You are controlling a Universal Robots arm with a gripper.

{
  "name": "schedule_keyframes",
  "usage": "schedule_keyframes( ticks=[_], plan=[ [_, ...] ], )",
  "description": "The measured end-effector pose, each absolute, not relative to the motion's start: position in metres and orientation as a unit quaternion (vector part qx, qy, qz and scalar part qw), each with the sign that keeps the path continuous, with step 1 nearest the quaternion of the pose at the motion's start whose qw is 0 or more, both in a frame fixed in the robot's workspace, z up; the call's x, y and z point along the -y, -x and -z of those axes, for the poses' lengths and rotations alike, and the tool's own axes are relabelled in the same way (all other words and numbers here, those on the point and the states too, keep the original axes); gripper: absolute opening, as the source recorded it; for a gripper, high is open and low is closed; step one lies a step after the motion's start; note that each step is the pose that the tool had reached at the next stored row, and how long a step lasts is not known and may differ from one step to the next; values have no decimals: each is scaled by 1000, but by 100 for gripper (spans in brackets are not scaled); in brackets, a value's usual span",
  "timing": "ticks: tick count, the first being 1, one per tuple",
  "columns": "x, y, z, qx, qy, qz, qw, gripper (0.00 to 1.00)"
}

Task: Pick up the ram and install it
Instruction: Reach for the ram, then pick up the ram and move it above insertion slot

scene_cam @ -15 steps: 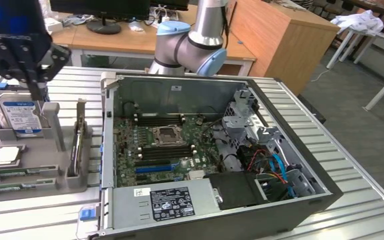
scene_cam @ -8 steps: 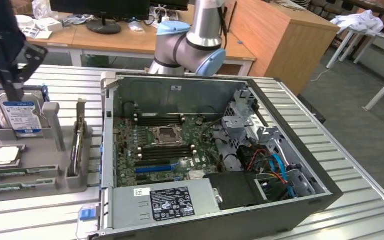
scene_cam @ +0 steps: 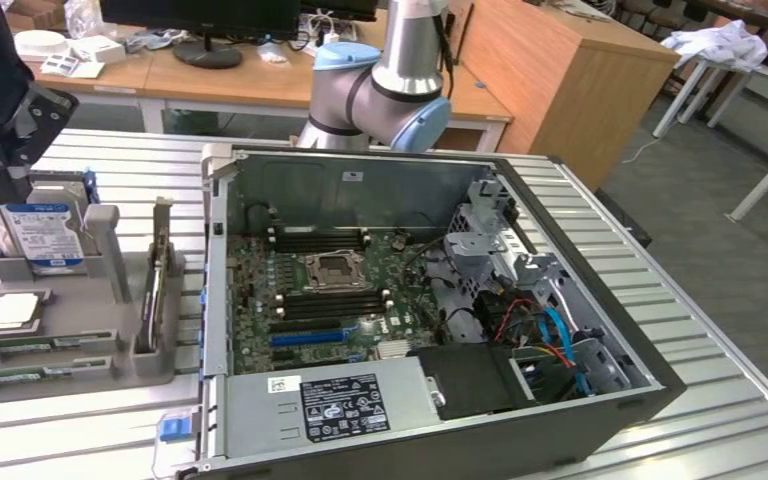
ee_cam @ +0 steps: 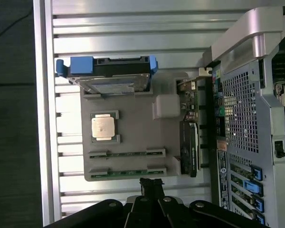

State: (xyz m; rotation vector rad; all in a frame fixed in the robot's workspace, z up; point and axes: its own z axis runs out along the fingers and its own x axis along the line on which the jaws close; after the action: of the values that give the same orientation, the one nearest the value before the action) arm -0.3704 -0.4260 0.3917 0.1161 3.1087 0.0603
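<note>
Slatted table point(scene_cam: 71, 435) — grey holder point(scene_cam: 91, 345), computer case point(scene_cam: 344, 175)

The worktop point(scene_cam: 744, 420) is bare silver metal, ribbed in parallel strips. A plain grey tray point(ee_cam: 133, 137) carries two green ram sticks point(ee_cam: 128, 154), a silver-gold processor point(ee_cam: 103, 127) and a silver hard drive point(scene_cam: 40, 235) with a blue-and-white label and blue rails. The motherboard point(scene_cam: 404, 262) is green with black and blue slots. The power supply point(scene_cam: 337, 408) is silver with a black label. The arm point(scene_cam: 384, 85) is grey with pale blue caps, and the gripper point(ee_cam: 151, 181) is black.
</note>
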Motion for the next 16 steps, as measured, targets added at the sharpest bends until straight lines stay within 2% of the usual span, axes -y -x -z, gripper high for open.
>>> schedule_keyframes(
  ticks=[16],
  plan=[
    [426, 372, -391, -1000, -17, -20, 15, 11]
  ],
)
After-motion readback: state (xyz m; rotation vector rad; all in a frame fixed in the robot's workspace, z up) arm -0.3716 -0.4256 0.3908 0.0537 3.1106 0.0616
